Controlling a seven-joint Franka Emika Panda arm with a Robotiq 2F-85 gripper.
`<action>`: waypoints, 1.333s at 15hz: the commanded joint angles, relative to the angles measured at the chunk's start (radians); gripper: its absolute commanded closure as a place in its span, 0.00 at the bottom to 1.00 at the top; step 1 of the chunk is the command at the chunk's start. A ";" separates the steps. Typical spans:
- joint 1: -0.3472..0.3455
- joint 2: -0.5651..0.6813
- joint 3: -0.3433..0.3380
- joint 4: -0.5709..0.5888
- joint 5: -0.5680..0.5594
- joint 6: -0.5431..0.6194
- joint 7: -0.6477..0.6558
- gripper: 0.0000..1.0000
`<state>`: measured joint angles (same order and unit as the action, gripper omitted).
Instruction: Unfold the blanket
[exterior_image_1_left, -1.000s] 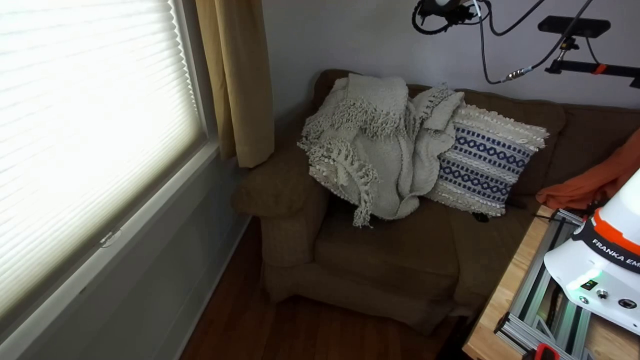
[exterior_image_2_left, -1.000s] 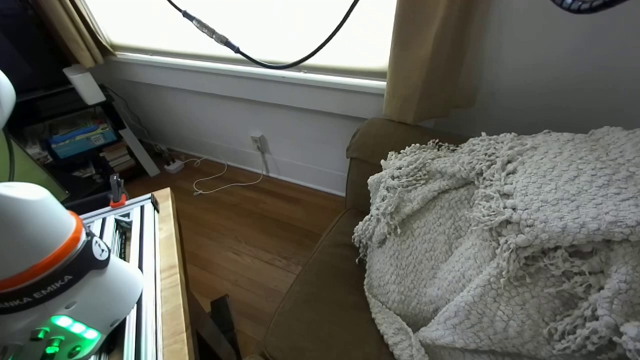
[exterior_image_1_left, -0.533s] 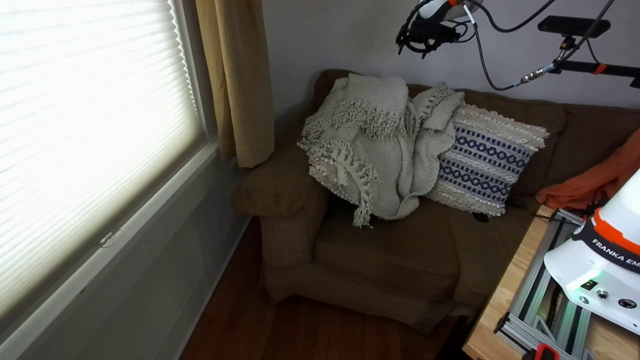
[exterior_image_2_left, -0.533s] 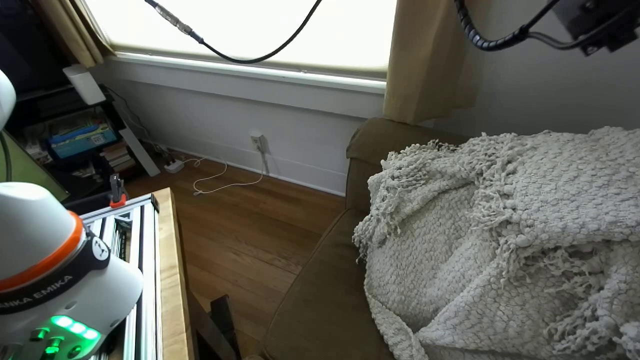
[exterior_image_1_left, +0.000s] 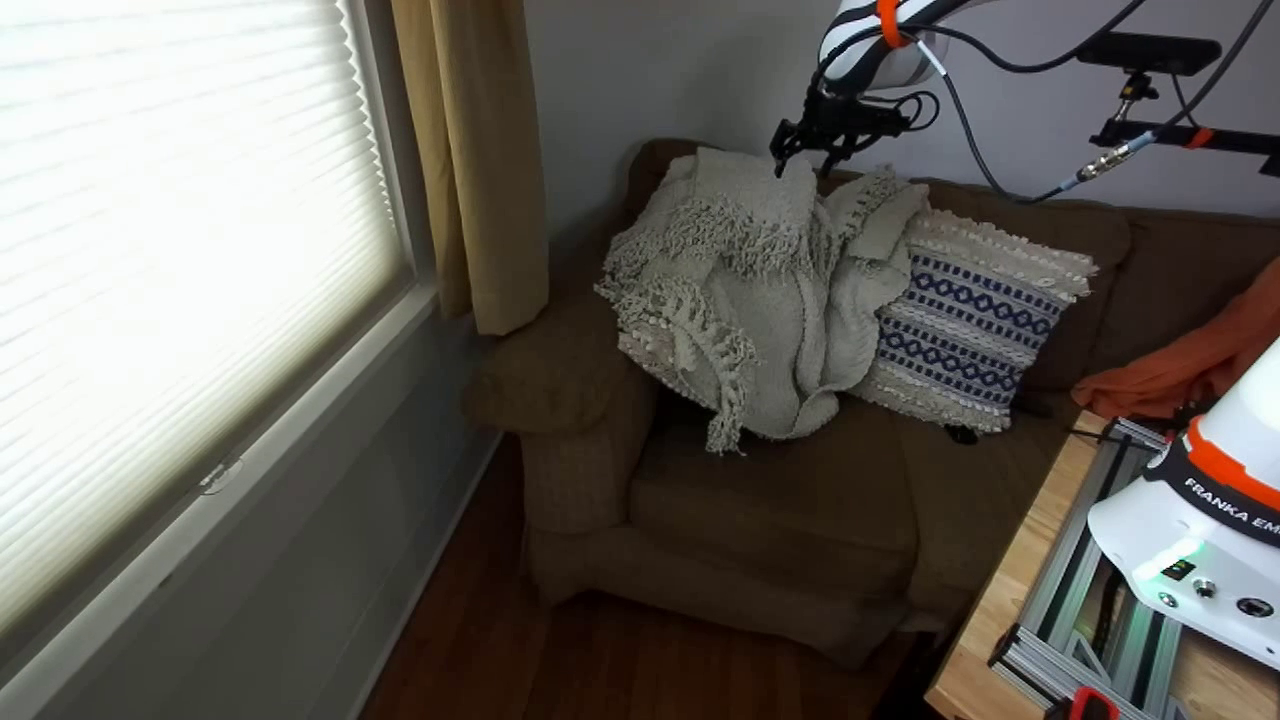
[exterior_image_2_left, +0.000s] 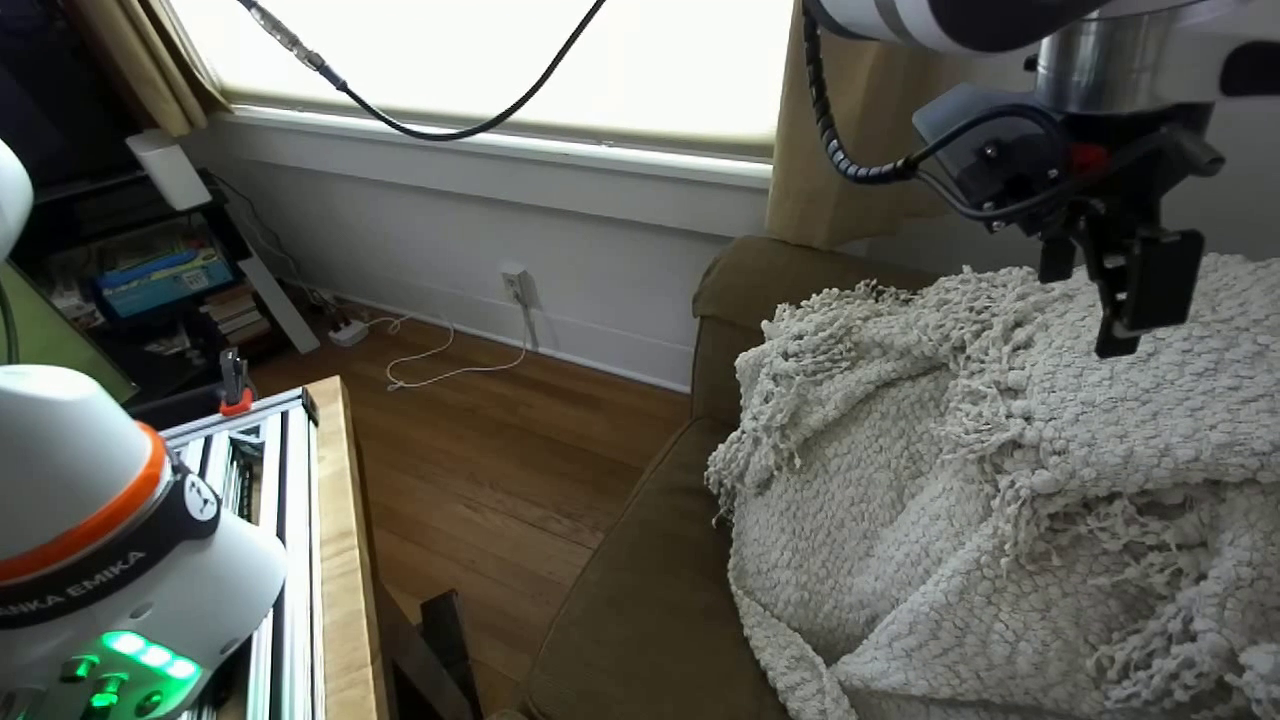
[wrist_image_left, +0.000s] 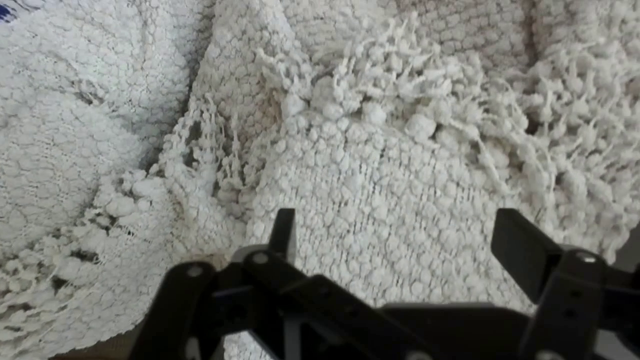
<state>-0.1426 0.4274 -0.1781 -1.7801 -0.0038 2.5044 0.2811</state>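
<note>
The blanket, a bunched cream knitted throw with fringed edges, lies heaped over the left end of the sofa in an exterior view (exterior_image_1_left: 765, 310). It also fills the right side of an exterior view (exterior_image_2_left: 900, 520). Its folds and fringe fill most of the wrist view (wrist_image_left: 380, 165). My gripper (exterior_image_1_left: 803, 168) is open and empty, pointing down at the upper back part of the blanket; it also shows in an exterior view (exterior_image_2_left: 1087, 305). In the wrist view, its two fingers (wrist_image_left: 396, 220) stand wide apart with a flat blanket panel behind them. Whether the fingertips touch it, I cannot tell.
The white pillow with blue stripes (exterior_image_1_left: 970, 320) leans right of the blanket, partly covered by it. The brown sofa (exterior_image_1_left: 780, 510) has an arm (exterior_image_1_left: 540, 380) by the curtain (exterior_image_1_left: 490, 180). The robot's wooden table (exterior_image_1_left: 980, 640) stands in front. An orange cloth (exterior_image_1_left: 1180, 360) lies at right.
My gripper has come down from the top of the picture to the blanket's upper part, moving slightly left in an exterior view. The arm's cable has swung along. The blanket has not moved.
</note>
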 joint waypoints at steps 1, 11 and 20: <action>0.006 -0.010 -0.011 -0.068 -0.003 0.032 -0.009 0.00; 0.002 0.095 -0.009 -0.096 0.028 0.268 -0.005 0.00; 0.004 0.185 -0.021 -0.068 0.034 0.389 -0.014 0.74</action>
<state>-0.1427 0.5888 -0.1896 -1.8592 0.0006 2.8652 0.2794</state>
